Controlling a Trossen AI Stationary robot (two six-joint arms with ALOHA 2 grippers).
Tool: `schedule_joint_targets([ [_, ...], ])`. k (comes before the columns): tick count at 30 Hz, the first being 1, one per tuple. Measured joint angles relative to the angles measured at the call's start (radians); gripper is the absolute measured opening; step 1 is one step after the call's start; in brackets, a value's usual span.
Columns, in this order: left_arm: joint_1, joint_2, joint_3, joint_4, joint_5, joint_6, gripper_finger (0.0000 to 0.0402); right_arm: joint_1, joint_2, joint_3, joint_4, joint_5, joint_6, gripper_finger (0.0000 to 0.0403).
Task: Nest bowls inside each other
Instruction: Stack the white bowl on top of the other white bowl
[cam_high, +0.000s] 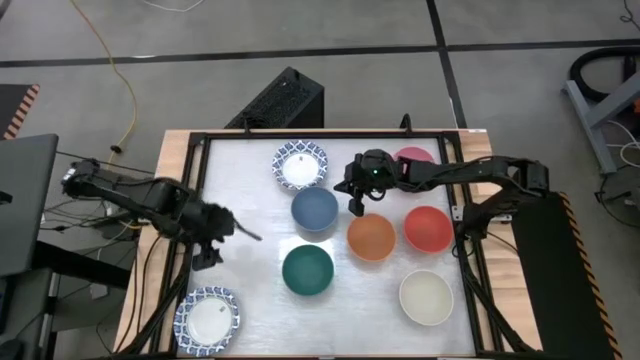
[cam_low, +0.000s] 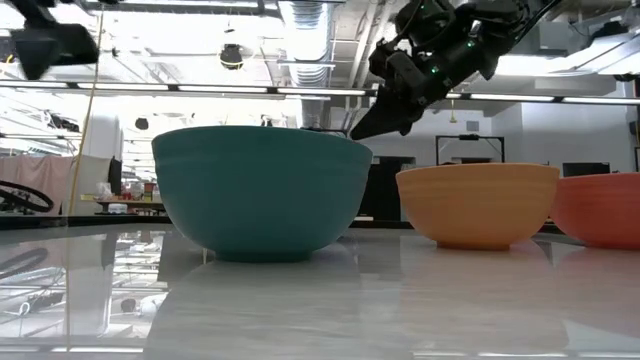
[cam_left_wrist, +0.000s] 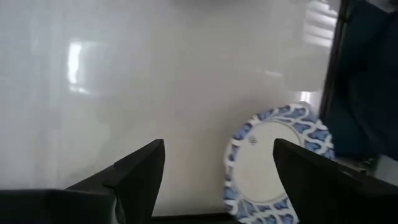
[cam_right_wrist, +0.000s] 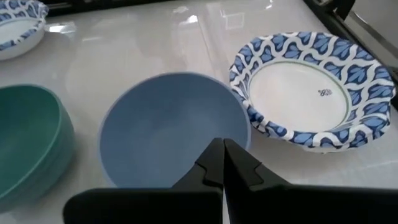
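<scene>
Bowls spread singly across the pale tabletop (cam_high: 250, 190), none nested.

Blue bowl (cam_high: 315, 209) sits mid-table, empty, just beside a blue-patterned white bowl (cam_high: 300, 164); orange bowl (cam_high: 371, 237), red bowl (cam_high: 428, 228), dark green bowl (cam_high: 307, 270) and cream bowl (cam_high: 427, 297) lie around it, each empty. A pink bowl (cam_high: 414, 156) is partly hidden under the right arm. Another patterned bowl (cam_high: 207, 320) sits at the near left corner. Right pincer (cam_high: 357, 207), closed and empty, hangs over the blue bowl's rim. Left pincer (cam_high: 232, 228) stands open, empty, at the left.
</scene>
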Motion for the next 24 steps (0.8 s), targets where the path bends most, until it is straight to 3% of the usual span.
schedule_joint_targets([
  [6,-0.140,0.034,-0.035,0.055,-0.104,-0.078,0.0289,0.000,0.024,0.000,0.006,0.000,-0.001,0.0018],
  [12,-0.188,0.093,-0.223,0.267,0.089,-0.113,0.0289,0.002,0.022,0.000,0.008,0.000,-0.001,0.0018],
  [18,-0.205,0.114,-0.283,0.285,0.061,-0.088,0.0289,0.002,0.021,0.000,0.005,-0.001,0.019,0.0018],
  [24,-0.275,0.114,-0.335,0.403,0.050,-0.066,0.0289,0.015,0.021,0.000,0.004,-0.002,0.033,0.0018],
])
